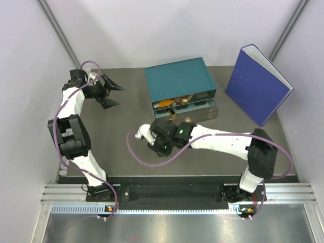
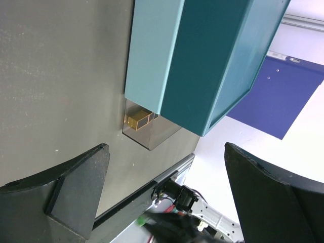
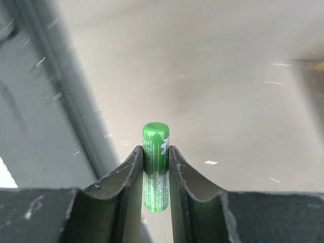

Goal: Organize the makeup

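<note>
A small green capsule-shaped piece (image 3: 155, 147) of the makeup is pinched upright between the fingers of my right gripper (image 3: 155, 158), which is shut on it above the grey table. In the top view my right gripper (image 1: 152, 139) hangs in front of the teal drawer box (image 1: 179, 80). The box's drawers are pulled out, with an orange tube (image 1: 164, 104) in the upper one. A gold case (image 2: 137, 118) sits in the clear lower drawer. My left gripper (image 1: 109, 91) stands wide open and empty at the far left, level with the box.
A big blue binder (image 1: 258, 83) stands upright at the back right, also seen past the box as the binder (image 2: 288, 96) in the left wrist view. Grey walls close in the table on both sides. The rail with the arm bases runs along the near edge.
</note>
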